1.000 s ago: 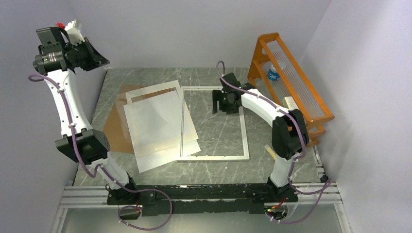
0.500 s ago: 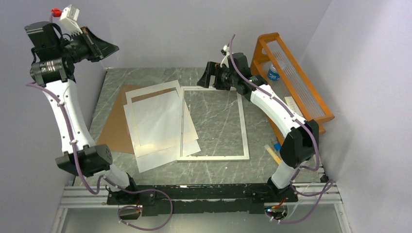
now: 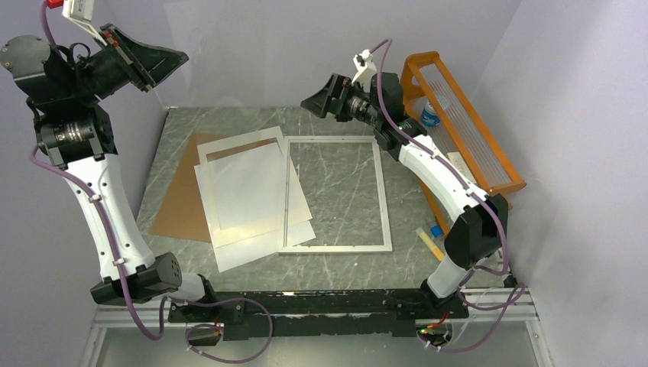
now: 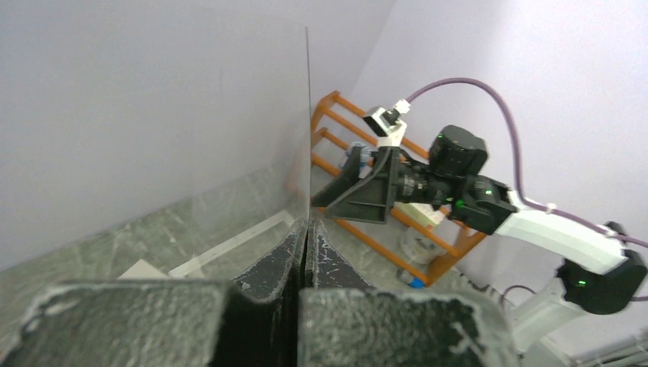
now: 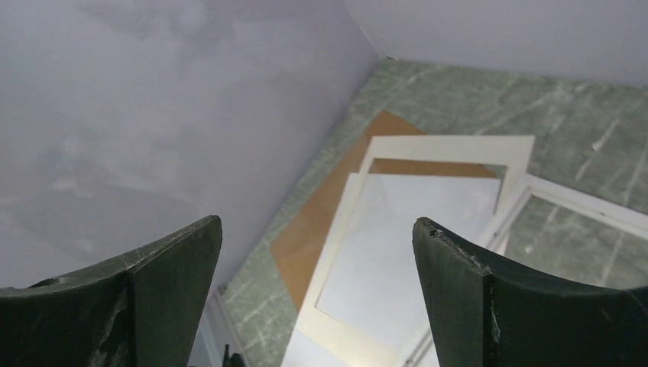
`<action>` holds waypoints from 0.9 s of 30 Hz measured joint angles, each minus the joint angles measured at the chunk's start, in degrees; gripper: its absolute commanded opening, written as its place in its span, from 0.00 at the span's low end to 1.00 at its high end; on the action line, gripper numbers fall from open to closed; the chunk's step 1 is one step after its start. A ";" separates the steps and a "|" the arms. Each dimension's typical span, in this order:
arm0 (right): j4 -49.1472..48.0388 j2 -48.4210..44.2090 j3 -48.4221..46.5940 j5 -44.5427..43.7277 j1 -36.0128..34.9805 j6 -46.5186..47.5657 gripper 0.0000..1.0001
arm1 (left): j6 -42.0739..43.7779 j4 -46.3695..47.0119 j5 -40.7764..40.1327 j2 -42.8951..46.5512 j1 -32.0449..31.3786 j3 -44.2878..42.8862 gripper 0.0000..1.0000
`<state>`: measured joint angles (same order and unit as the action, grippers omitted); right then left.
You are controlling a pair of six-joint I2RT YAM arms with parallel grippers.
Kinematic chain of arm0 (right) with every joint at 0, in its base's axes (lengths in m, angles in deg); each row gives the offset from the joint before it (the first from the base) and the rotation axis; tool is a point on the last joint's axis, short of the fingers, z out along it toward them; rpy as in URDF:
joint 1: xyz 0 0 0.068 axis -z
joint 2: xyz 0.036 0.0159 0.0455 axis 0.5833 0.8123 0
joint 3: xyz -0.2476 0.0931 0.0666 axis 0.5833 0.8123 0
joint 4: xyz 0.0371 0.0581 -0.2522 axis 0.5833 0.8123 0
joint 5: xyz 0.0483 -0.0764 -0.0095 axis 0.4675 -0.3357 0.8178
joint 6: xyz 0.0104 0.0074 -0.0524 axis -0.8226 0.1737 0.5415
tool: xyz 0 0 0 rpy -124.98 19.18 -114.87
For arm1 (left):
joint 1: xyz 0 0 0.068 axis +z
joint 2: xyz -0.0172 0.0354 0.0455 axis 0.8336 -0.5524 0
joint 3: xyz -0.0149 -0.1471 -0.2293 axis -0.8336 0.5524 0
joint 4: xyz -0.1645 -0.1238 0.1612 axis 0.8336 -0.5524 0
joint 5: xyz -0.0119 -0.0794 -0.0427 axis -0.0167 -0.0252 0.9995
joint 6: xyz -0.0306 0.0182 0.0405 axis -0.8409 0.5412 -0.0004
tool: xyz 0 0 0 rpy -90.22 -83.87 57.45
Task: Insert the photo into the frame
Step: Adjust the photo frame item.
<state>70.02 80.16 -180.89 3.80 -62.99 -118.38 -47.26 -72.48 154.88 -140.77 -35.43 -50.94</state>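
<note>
The frame (image 3: 382, 200) lies flat on the marble table, with mostly bare table inside it. Left of it the photo (image 3: 256, 252) lies plain white side up, under a white card mat (image 3: 229, 145) that overlaps the frame's left rail. My left gripper (image 3: 179, 57) is raised high at the back left. It is shut on the edge of a clear pane (image 4: 229, 153) that stands upright from the jaws (image 4: 308, 223). My right gripper (image 3: 309, 103) hangs above the frame's far rail, open wide and holding nothing (image 5: 317, 223), and faces the left arm.
A brown backing board (image 3: 183, 202) lies under the sheets at the left. An orange rack (image 3: 458, 122) holding a bottle (image 3: 429, 115) stands along the right edge. Small items (image 3: 428, 243) lie beside the right arm's base. Walls close in on three sides.
The right gripper has risen from low over the frame, swung up to face left, and opened wide. The left gripper has risen higher with the clear pane.
</note>
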 measured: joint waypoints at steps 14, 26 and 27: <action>-14.23 -0.02 0.00 11.63 4.11 -5.70 0.99 | -20.09 19.74 5.27 1.09 0.00 0.70 0.03; -26.47 3.65 -5.16 21.66 4.00 -15.10 0.99 | -26.43 25.66 5.49 1.97 -0.02 -3.50 0.03; -26.80 4.09 -5.68 21.92 3.76 -15.43 0.99 | -26.95 26.14 5.38 1.97 0.00 -3.50 0.03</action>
<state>43.22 84.25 -186.57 25.72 -59.23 -133.81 -74.21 -46.34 160.26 -138.81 -35.43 -54.44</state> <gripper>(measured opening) 0.990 0.032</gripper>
